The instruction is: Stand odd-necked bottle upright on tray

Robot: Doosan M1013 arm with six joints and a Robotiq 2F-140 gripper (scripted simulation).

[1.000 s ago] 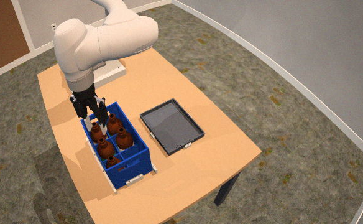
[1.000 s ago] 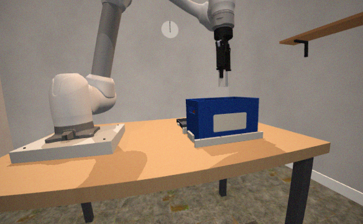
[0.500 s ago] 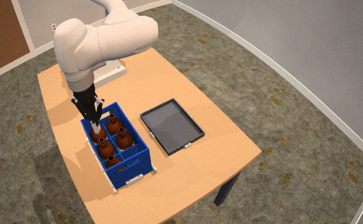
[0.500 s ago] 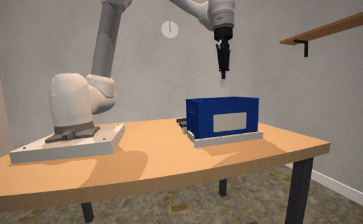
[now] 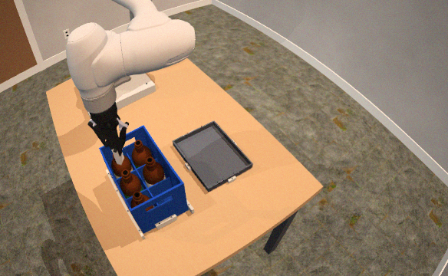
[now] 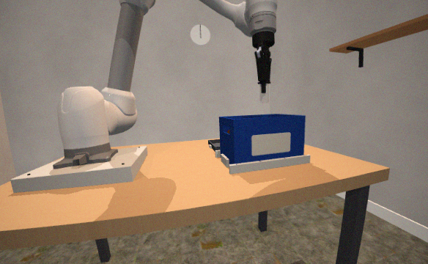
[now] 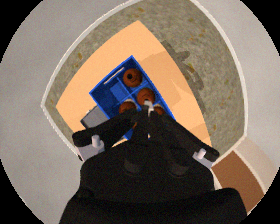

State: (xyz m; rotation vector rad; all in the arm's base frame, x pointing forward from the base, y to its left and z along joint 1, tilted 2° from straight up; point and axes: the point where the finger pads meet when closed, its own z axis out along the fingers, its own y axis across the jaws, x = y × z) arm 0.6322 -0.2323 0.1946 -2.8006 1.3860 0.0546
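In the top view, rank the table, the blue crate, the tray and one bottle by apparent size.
1. Table, by far the largest.
2. Tray and blue crate: too similar in footprint to separate, and the crate's height adds to its bulk.
3. Bottle, the smallest.

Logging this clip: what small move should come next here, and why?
Probably open the pincer and raise it: its jaws are closed on the neck of the bottle in the crate's back left cell, with the fingertips down at the crate's top, while all five bottles, including that one, stand inside.
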